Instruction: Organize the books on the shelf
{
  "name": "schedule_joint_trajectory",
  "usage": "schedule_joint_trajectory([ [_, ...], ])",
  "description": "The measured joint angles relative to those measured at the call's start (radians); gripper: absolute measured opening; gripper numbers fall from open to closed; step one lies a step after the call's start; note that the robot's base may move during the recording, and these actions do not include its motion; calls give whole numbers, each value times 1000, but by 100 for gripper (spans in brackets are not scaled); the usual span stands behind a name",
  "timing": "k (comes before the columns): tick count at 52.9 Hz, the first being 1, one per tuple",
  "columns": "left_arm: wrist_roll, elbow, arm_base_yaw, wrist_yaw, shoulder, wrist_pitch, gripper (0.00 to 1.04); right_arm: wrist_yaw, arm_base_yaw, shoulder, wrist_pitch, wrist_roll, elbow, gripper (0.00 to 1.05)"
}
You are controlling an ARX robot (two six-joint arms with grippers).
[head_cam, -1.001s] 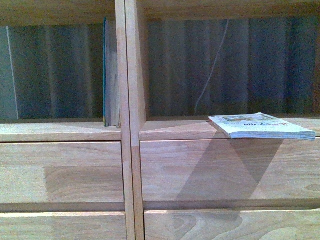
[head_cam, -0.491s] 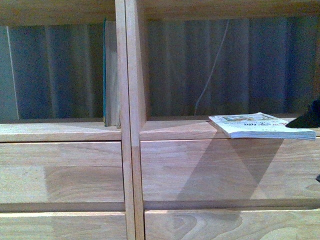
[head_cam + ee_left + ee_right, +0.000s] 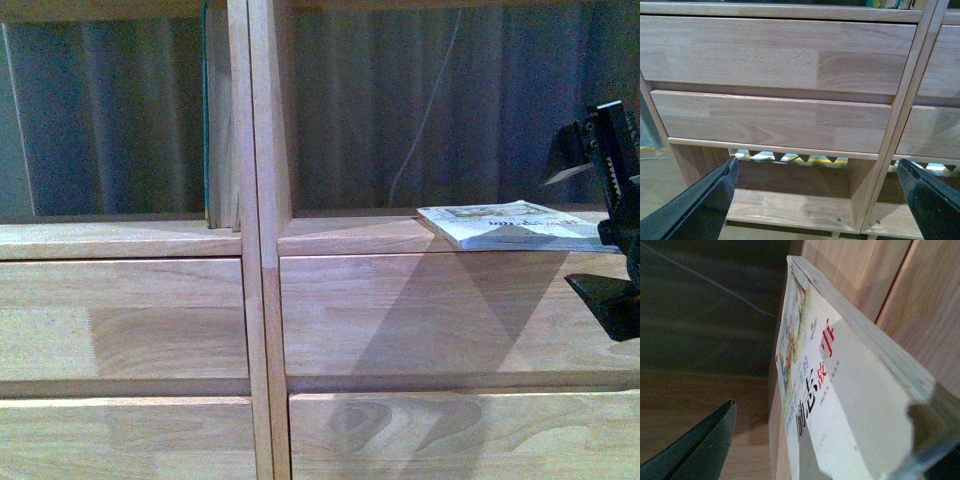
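Paperback [image 3: 510, 225] in white lies flat on the floor of the right-hand cubby of the shelf [image 3: 258, 300], at about three o'clock in the front view, with its near corner jutting past the board's front edge. Its cover carries a small coloured picture and printed characters, some red and some dark, and the stacked page edges look greyish-white in the right wrist view [image 3: 840, 390]. A second, slim book with a teal-blue edge [image 3: 212, 120] stands upright in the left cubby at about ten o'clock, pressed against the central divider. The shelf is pale jointed wood with plain drawer fronts [image 3: 775, 50] below the cubbies and no back panel, so a dark pleated backdrop and a thin white cable [image 3: 425, 110] show through. At the three o'clock edge, the right gripper [image 3: 575, 228] has its black fingers [image 3: 700, 450] spread wide, one above and one below the paperback's far end; whether either touches it cannot be told. The left gripper [image 3: 817, 165] faces the drawers lower down, fingers wide apart and holding nothing.
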Motion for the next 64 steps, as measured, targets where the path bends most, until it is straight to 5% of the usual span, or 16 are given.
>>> schedule_joint_trajectory([
  [4,0,0,0,0,0,0,98,-10,3,18,-21,43,29,96],
  [38,0,0,1,7,0,0,98,-35,18,64,34,87,41,8],
  [45,-47,29,151,367,126,69,98,-69,0,40,66,89,8,7],
  [50,-99,150,351,654,396,332,98,-121,-30,-19,97,89,-23,7],
  [57,-195,374,400,764,744,564,98,-198,-70,-141,162,87,-39,7],
  [64,-291,560,351,798,985,603,98,-277,-68,-228,217,42,-23,7],
])
